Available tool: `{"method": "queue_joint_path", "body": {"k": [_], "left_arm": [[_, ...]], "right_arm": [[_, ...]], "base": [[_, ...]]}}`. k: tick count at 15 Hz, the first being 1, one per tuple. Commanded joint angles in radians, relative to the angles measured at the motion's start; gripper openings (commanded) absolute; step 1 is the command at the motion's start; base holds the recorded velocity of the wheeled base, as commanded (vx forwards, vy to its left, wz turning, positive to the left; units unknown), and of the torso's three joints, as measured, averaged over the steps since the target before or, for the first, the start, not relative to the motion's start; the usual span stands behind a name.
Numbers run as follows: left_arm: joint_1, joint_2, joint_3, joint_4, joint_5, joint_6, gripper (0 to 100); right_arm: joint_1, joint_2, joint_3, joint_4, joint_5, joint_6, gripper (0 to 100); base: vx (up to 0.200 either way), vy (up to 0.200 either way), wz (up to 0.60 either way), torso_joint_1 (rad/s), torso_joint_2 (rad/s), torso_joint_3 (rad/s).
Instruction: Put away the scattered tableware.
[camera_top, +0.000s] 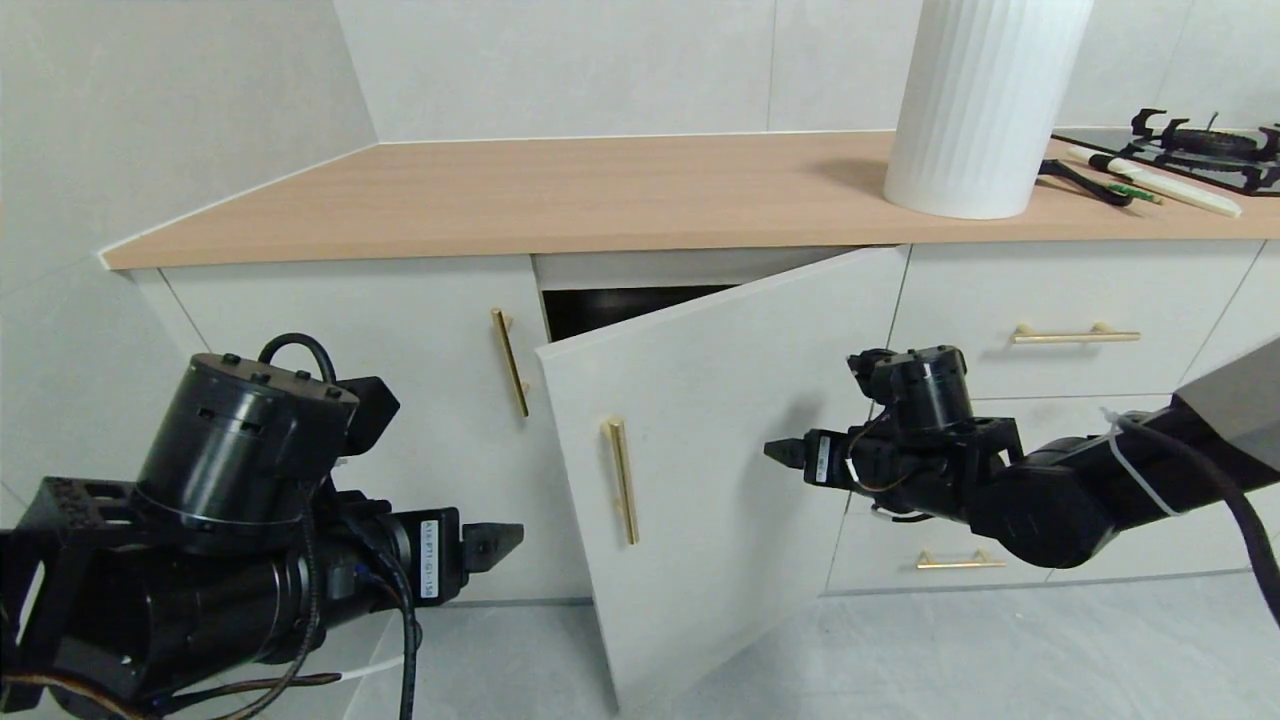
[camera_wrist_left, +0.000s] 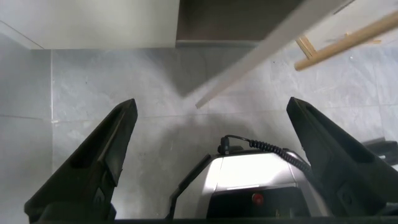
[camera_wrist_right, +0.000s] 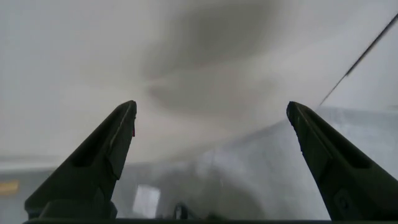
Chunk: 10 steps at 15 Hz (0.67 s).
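Observation:
Scattered tableware lies on the wooden countertop (camera_top: 560, 195) at the far right: a black utensil (camera_top: 1085, 182) and a long white utensil (camera_top: 1165, 183) with a small green item between them. Below the counter a white cabinet door (camera_top: 720, 440) with a gold handle (camera_top: 621, 495) stands partly open, and the inside is dark. My right gripper (camera_top: 785, 452) is open just in front of the door's face, which also shows past the right gripper (camera_wrist_right: 211, 109). My left gripper (camera_top: 495, 545) hangs open, low and to the left of the door; below the left gripper (camera_wrist_left: 211, 109) are the floor and the door's lower edge (camera_wrist_left: 249, 59).
A tall white ribbed container (camera_top: 985, 105) stands on the counter beside the utensils. A black stove burner (camera_top: 1215, 145) sits at the far right. A closed door with a gold handle (camera_top: 510, 362) is left of the open one, and drawers (camera_top: 1075, 335) lie to its right. Grey floor (camera_top: 900, 650) spreads below.

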Motion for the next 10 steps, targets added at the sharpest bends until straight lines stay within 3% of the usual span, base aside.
{"method": "queue_joint_path", "body": {"k": [1,5,10], "left_arm": [[0.001,0.004,0.000,0.000,0.000,0.000,100],[-0.001,0.005,0.000,0.000,0.000,0.000,100],[0.001,0.008,0.001,0.000,0.000,0.000,100]], "right_arm": [[0.001,0.061,-0.050,-0.012,-0.040,0.035,100],[-0.004,0.144,-0.177,-0.021,-0.137,0.138,100],[-0.024,0.213,-0.274,-0.025,-0.238,0.164,100]], "base": [[0.000,0.000,0.00,0.000,0.00,0.000],[0.000,0.000,0.00,0.000,0.00,0.000],[0.000,0.000,0.00,0.000,0.00,0.000]]}}
